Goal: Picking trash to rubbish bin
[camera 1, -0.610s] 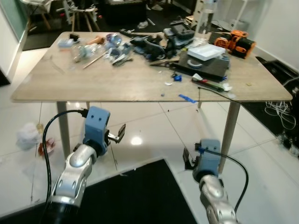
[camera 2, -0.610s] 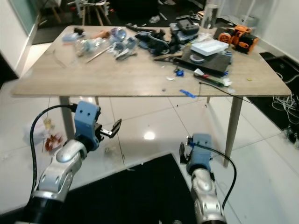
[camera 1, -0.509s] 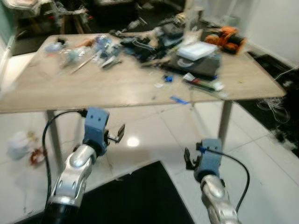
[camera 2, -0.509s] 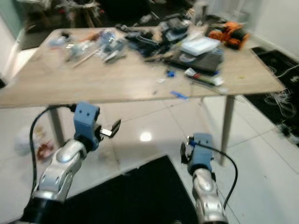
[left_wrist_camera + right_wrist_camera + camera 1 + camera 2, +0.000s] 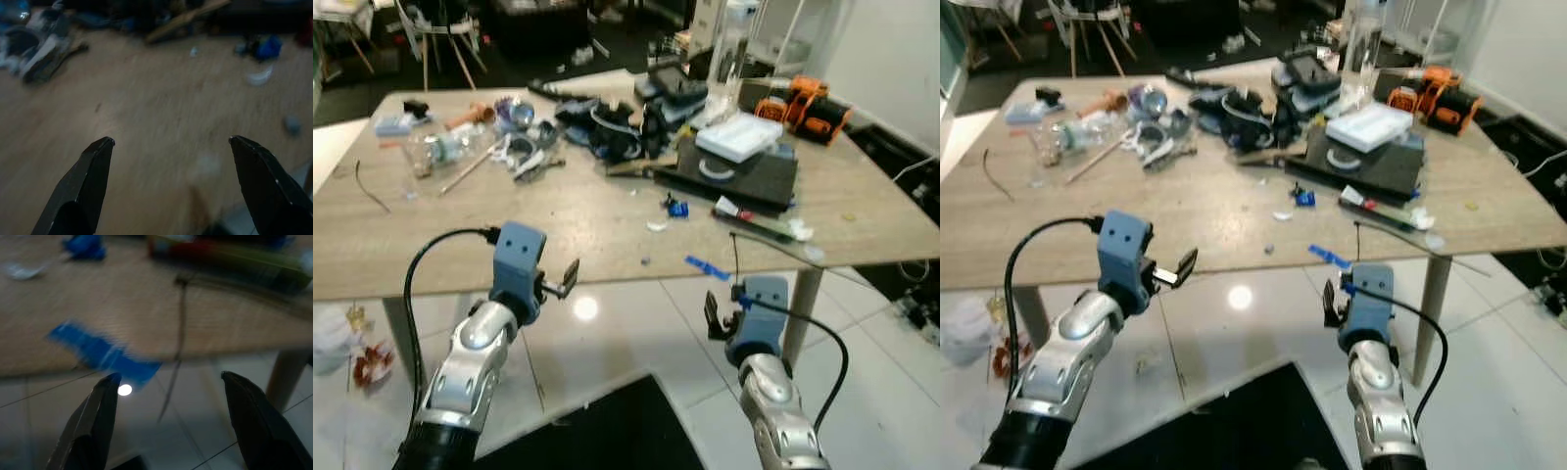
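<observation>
Both arms reach forward. The left gripper [image 5: 561, 281] and right gripper [image 5: 168, 421] are spread wide, empty, near the table [image 5: 509, 245] edge.

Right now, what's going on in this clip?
The robot stands at a cluttered wooden table, both arms raised toward its near edge. The left gripper is open over the tabletop, holding nothing. The right gripper is open too, facing a blue strip of tape at the table edge. Nothing has been picked up yet. Some crumpled trash lies on the floor to the robot's left.
</observation>
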You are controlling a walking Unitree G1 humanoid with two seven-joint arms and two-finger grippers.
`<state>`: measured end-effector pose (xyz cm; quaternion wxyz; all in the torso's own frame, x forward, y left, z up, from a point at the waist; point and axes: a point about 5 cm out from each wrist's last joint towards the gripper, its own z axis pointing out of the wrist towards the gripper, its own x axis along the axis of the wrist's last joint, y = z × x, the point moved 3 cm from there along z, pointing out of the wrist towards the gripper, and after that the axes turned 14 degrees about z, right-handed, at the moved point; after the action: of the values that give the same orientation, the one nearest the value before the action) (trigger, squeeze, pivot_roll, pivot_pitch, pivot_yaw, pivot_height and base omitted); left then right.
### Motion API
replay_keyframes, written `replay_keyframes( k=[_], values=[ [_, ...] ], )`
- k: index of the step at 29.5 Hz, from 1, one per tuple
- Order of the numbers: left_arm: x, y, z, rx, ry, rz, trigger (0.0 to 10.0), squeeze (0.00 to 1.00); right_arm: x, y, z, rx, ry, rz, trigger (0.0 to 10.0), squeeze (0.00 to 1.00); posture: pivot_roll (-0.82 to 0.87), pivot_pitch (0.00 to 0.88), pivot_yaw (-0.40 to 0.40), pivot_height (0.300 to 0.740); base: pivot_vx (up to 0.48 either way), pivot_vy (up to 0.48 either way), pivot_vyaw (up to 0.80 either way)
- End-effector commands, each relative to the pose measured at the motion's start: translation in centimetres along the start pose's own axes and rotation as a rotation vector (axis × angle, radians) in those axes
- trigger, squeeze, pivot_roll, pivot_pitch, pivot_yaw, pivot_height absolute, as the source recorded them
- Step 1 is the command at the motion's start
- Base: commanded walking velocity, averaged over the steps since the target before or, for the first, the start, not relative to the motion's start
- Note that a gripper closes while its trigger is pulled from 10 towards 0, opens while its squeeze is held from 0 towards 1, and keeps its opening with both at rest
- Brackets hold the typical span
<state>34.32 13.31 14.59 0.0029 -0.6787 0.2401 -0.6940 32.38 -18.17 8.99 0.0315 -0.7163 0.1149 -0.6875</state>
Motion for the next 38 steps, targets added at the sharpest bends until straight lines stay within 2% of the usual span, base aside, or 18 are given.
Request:
replay_keyframes(
  k=[1,9,11,12,15,16,17,18,19,21,23,29,35,38],
  values=[
    [-0.1,0.1,-0.2,-0.006,-0.008,0.002,10.0,0.0,0.8,-0.4,0.1,0.008,0.024,0.01,10.0,0.0,-0.01,0.115,0.035,0.74,0.435,0.0,0.0],
    [0.6,-0.3,-0.2,0.0,0.019,-0.011,10.0,0.0,1.8,-0.9,0.2,0.037,0.061,0.006,10.0,0.0,-0.01,0.114,0.035,0.74,0.435,0.0,-0.4],
    [1.2,-0.7,-0.3,0.014,0.053,-0.061,10.0,0.0,2.3,-1.5,0.1,0.069,0.074,0.006,10.0,0.0,-0.01,0.118,0.036,0.74,0.394,0.0,0.0],
    [1.4,-0.7,-0.5,0.002,0.067,-0.071,10.0,0.0,2.0,-2.1,0.1,0.102,0.049,-0.006,10.0,0.0,-0.01,0.124,0.037,0.74,0.0,0.0,0.0],
    [1.3,-0.6,-0.5,-0.01,0.056,-0.051,10.0,0.0,1.7,-2.3,0.0,0.113,0.028,-0.012,10.0,0.0,-0.01,0.124,0.036,0.74,0.0,0.0,0.0],
    [0.5,-0.3,-0.7,-0.048,0.021,0.006,10.0,0.0,-0.3,-2.6,-0.1,0.146,-0.083,-0.047,10.0,0.0,-0.01,0.124,0.035,0.74,0.0,0.0,0.0],
    [-1.4,-0.1,-1.0,-0.077,-0.056,0.159,10.0,0.0,-4.2,-2.7,-1.0,0.205,-0.283,-0.13,10.0,0.0,-0.01,0.125,0.033,0.74,0.0,0.0,0.0],
    [-1.8,-0.1,-1.0,-0.082,-0.073,0.196,10.0,0.0,-5.1,-2.7,-1.3,0.218,-0.328,-0.15,10.0,0.0,-0.01,0.125,0.033,0.74,0.0,0.0,0.0],
    [-1.8,-0.1,-1.0,-0.082,-0.073,0.196,10.0,0.0,-5.1,-2.7,-1.3,0.218,-0.328,-0.15,10.0,0.0,-0.01,0.125,0.033,0.74,0.0,0.0,0.0],
    [-2.6,-0.4,-1.5,-0.069,-0.089,0.175,10.0,0.0,-6.8,-2.4,-2.4,0.25,-0.38,-0.211,10.0,0.0,-0.01,0.131,0.028,0.74,0.0,0.0,0.0],
    [-2.6,-0.7,-1.7,-0.053,-0.087,0.149,10.0,0.0,-7.4,-2.4,-3.0,0.257,-0.394,-0.193,10.0,0.0,-0.01,0.131,0.028,0.74,0.0,0.0,0.0],
    [-2.7,-0.4,-2.2,-0.088,-0.078,0.184,10.0,0.0,-7.4,-2.7,-3.3,0.266,-0.39,-0.174,10.0,0.0,-0.01,0.138,0.022,0.74,0.0,0.0,0.0],
    [-3.3,0.0,-2.4,-0.116,-0.091,0.193,10.0,0.0,-8.3,-2.4,-3.7,0.296,-0.428,-0.22,10.0,0.0,-0.01,0.143,0.018,0.74,0.0,0.0,0.0],
    [-2.7,0.4,-2.7,-0.149,-0.05,0.165,10.0,0.0,-8.7,-2.6,-4.7,0.39,-0.455,-0.257,10.0,0.0,-0.01,0.147,0.016,0.74,0.0,0.0,0.0]
  ],
)
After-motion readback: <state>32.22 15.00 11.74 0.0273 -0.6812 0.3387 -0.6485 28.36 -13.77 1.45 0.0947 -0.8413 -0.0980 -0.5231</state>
